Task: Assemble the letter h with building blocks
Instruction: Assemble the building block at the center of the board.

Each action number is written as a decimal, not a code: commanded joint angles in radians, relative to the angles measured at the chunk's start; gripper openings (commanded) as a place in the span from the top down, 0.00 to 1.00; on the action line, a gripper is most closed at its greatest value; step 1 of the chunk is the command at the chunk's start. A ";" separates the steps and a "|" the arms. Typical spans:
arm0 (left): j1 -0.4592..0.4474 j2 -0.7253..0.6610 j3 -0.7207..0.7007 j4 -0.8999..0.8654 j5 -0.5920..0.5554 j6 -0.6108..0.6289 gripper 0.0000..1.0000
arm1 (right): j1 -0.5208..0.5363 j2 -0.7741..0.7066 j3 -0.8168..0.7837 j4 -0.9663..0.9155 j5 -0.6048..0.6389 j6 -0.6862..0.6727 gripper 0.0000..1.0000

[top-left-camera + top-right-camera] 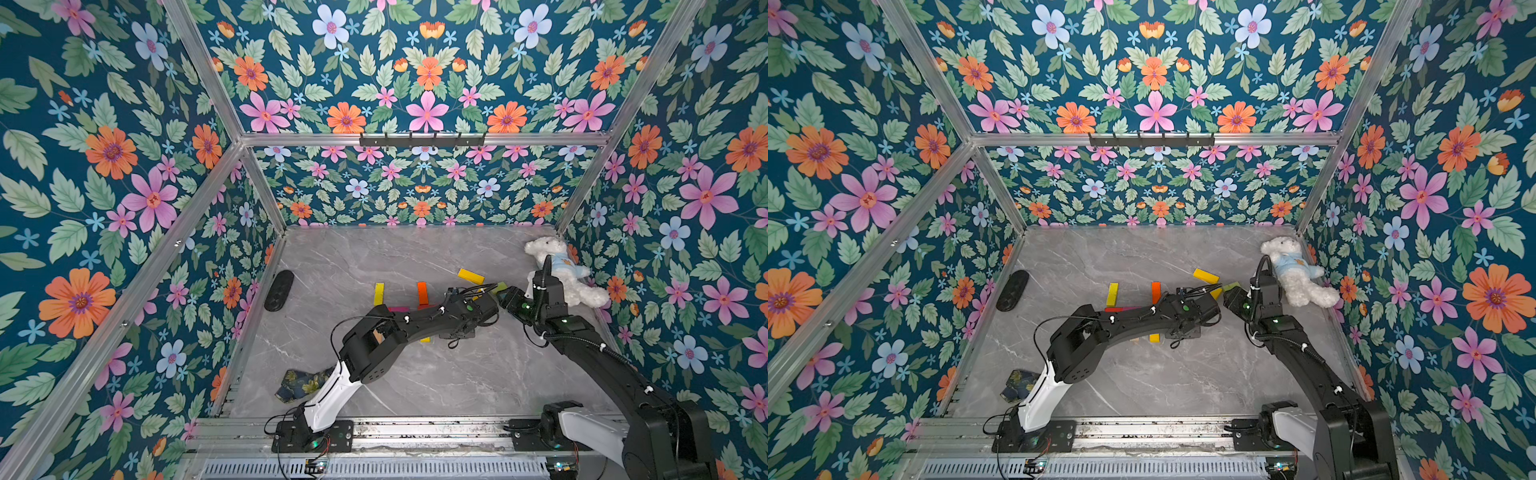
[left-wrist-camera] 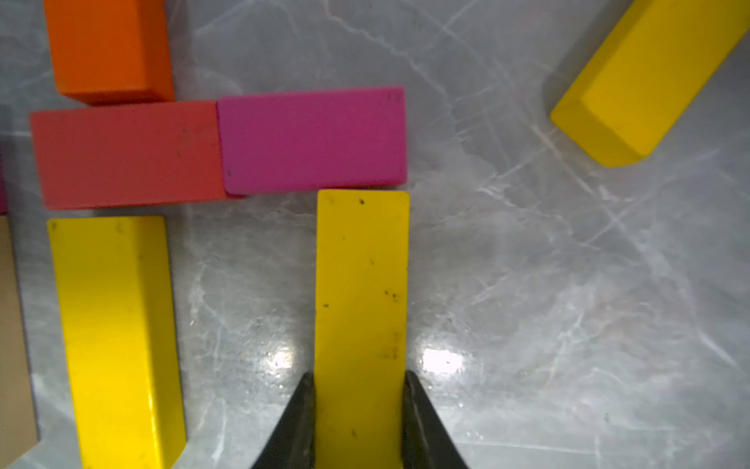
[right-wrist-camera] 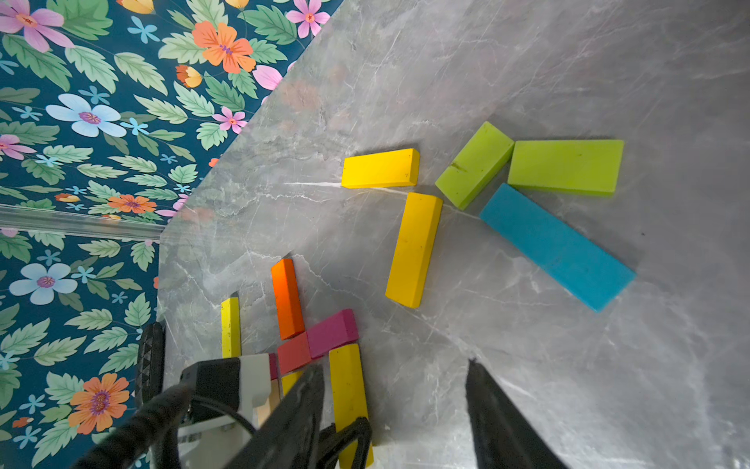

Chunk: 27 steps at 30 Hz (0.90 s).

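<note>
My left gripper [image 2: 359,375] is shut on a yellow building block [image 2: 361,284] lying flat on the grey table; the block's far end touches the pink block [image 2: 312,140]. Pink joins a red block [image 2: 126,154] end to end, with an orange block [image 2: 109,48] beyond the red one and another yellow block [image 2: 117,341] on its near side. My right gripper [image 3: 395,367] stands open above bare table, close beside the left wrist. Loose yellow blocks [image 3: 414,249], two green blocks [image 3: 475,164] and a blue block [image 3: 556,245] lie ahead of it.
A white plush bear [image 1: 561,270] lies against the right wall just behind the right arm. A black oval object [image 1: 279,290] sits by the left wall, and a patterned cloth [image 1: 303,384] lies near the left arm's base. The two wrists nearly touch in both top views.
</note>
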 commanded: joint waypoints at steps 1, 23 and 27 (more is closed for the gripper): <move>0.002 0.003 0.004 -0.019 -0.025 0.008 1.00 | -0.001 -0.001 -0.003 0.026 -0.002 0.011 0.41; 0.005 -0.004 -0.014 0.019 -0.015 0.005 0.79 | -0.003 -0.017 -0.010 0.033 -0.011 0.012 0.41; 0.007 -0.018 -0.014 0.012 -0.029 0.007 0.68 | -0.003 -0.023 -0.011 0.032 -0.011 0.012 0.40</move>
